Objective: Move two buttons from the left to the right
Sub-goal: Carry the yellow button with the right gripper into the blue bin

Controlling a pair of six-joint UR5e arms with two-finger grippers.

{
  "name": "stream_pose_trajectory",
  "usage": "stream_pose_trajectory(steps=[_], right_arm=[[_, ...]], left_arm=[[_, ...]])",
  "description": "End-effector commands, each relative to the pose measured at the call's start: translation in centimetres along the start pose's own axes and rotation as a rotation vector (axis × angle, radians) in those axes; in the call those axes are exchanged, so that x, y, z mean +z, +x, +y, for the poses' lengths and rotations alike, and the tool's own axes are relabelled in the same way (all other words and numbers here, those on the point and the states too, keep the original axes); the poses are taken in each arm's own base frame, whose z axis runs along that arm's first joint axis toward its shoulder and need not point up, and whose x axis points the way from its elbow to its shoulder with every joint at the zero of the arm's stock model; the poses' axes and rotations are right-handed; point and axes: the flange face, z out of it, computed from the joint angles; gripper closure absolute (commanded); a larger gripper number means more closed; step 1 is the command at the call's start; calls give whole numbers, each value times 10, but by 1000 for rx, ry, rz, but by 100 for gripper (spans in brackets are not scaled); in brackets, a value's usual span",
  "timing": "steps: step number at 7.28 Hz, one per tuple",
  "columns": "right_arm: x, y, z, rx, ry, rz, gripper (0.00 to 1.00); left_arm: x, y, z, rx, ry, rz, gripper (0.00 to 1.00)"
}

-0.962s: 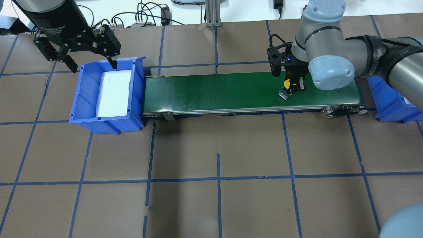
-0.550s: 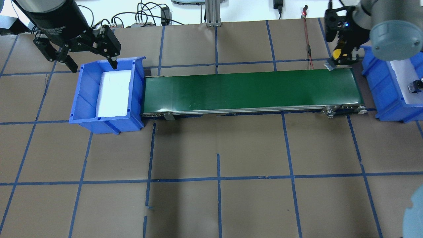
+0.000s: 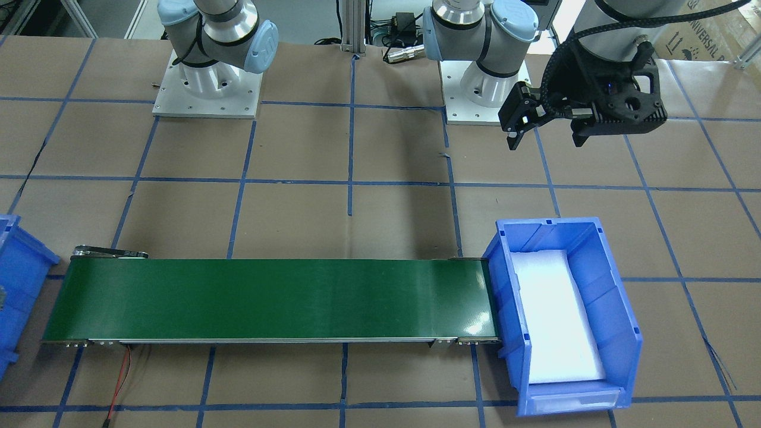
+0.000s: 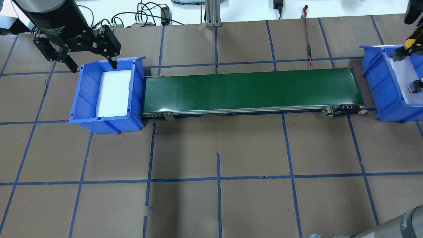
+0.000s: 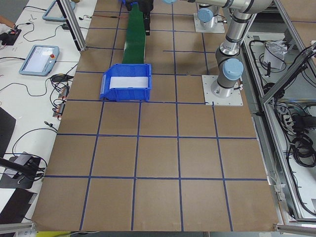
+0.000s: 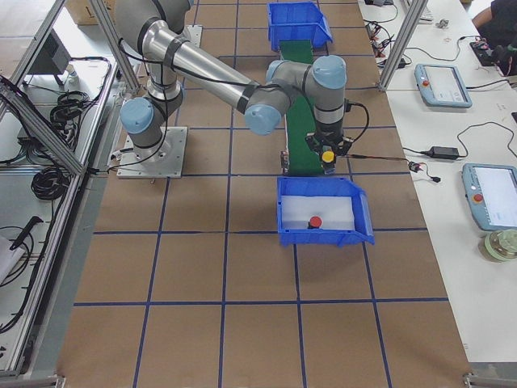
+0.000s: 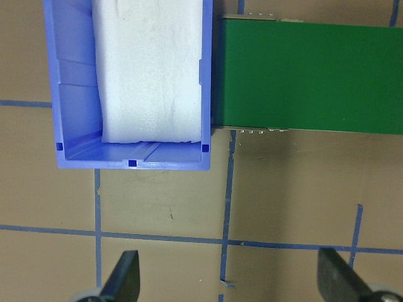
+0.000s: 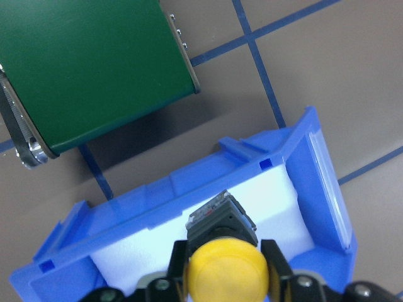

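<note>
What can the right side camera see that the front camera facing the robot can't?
Only the right side camera: the red button lying in the right bin, and the yellow button pinched in the jaws of the right gripper. Only the front camera: the left gripper, jaws open, holding nothing. Both: the green belt and the left bin, with just white foam inside.

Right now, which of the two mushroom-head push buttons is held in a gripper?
The yellow-capped button: the right gripper is shut on it above the blue bin on the robot's right. The red-capped button lies free on that bin's white foam.
</note>
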Motion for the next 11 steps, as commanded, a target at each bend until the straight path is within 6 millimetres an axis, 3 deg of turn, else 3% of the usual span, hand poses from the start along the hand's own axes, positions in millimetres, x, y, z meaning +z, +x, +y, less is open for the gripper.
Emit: stream_pose_trajectory(steps=[1, 4, 5, 8, 9, 10, 11], right_arm=[[44, 7, 43, 60, -1, -54, 90], [122, 18, 61, 85, 1, -88, 90], [138, 17, 62, 89, 5, -115, 90], [138, 10, 60, 92, 9, -167, 89], [137, 12, 61, 86, 10, -166, 66], [139, 12, 60, 82, 15, -166, 20], [131, 15, 61, 79, 11, -158, 0]], left_arm=[[0, -1, 0, -2, 1, 0, 0], [0, -1, 0, -2, 1, 0, 0], [0, -1, 0, -2, 1, 0, 0], [0, 0, 0, 0, 1, 0, 0], [0, 0, 0, -2, 1, 0, 0], [0, 0, 0, 0, 0, 0, 0], [0, 0, 0, 0, 1, 0, 0]])
